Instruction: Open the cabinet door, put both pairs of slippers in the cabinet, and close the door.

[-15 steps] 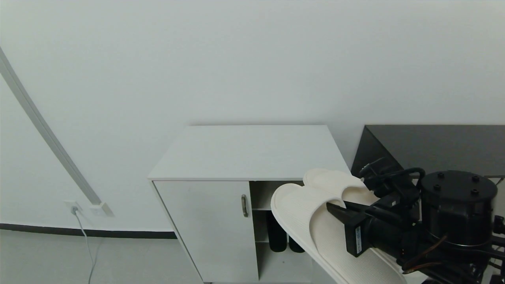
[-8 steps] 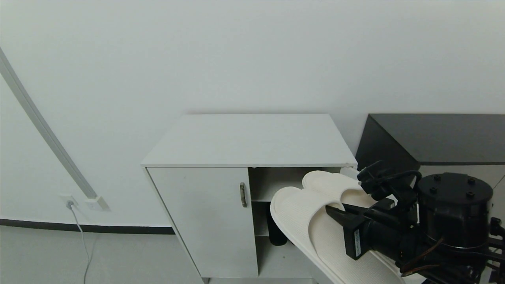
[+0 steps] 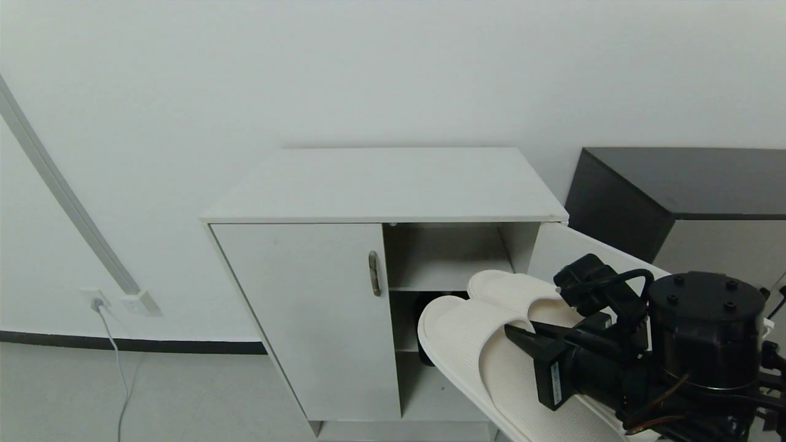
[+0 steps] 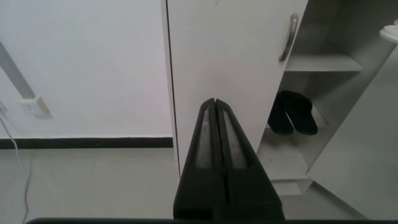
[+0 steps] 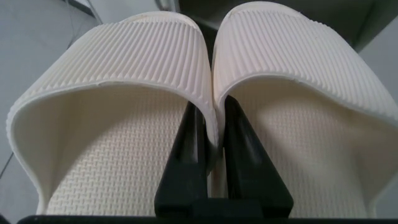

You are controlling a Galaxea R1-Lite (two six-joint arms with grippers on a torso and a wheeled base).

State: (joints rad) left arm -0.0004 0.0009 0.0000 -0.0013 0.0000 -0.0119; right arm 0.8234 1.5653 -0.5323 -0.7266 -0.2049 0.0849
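Pinching the touching inner edges of the white slippers [image 5: 143, 68], the right claw [image 5: 213, 124] holds the pair in front of the cabinet [image 3: 393, 184], at its open side. The right door [image 3: 571, 248] stands swung out; the left door [image 3: 307, 307] is shut. Black slippers [image 4: 293, 113] sit on a lower shelf. The left claw [image 4: 215, 106] is closed on nothing, facing the shut door.

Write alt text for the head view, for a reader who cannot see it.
The right gripper, jaws shut, holds a pair of cream ribbed slippers before the open right half of a white two-door cabinet. Its right door stands swung open, its left door with a metal handle is closed, and a dark shape sits on a lower shelf.
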